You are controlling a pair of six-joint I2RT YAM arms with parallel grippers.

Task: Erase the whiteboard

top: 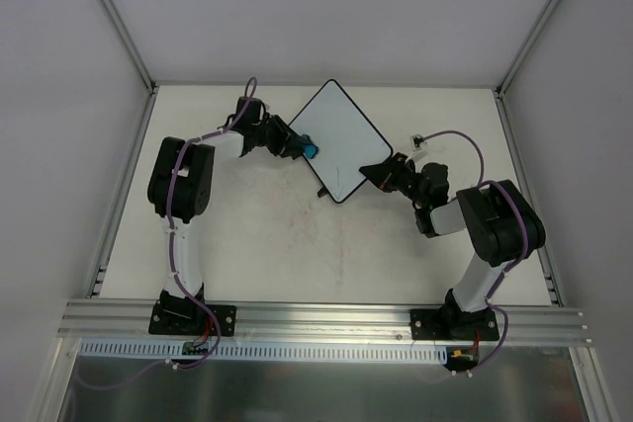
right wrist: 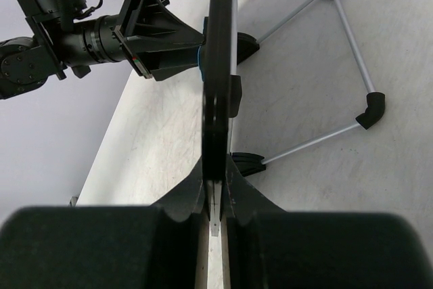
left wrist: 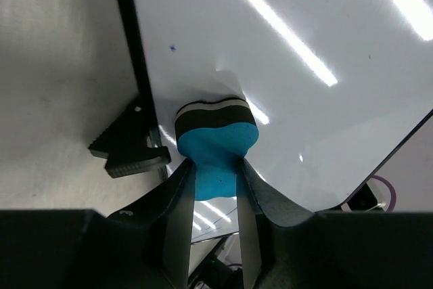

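The left gripper (left wrist: 215,170) was closed tight on a small blue eraser (left wrist: 216,141), its two fingers (left wrist: 177,208) pinching the blue body from either side. The eraser's dark felt face was pressed against the whiteboard (left wrist: 318,126), near the board's black-rimmed left edge as the left wrist camera saw it. Just beside that edge a ridged black tab (left wrist: 128,145) stuck out over the table (left wrist: 54,65). The board's surface there looked white and glossy, with streaks of reflected light and a tiny dark speck or two.

The right gripper (right wrist: 215,197) was closed as well, clamped on the opposite edge of the whiteboard (right wrist: 218,72) with the rim between its fingers. Its own camera saw the board edge-on as a thin dark strip. On the board's far side, black clips met a wire stand (right wrist: 372,107) of pale rods and black corner pieces that lay out across the table. The left arm (right wrist: 81,32) reached in from the other face.

From above, the whiteboard (top: 341,135) sat toward the back of the table (top: 297,244), turned corner-on like a diamond and held between the two arms. The left gripper (top: 300,144) and eraser (top: 311,150) were at its left side and the right gripper (top: 381,171) at its lower right corner.
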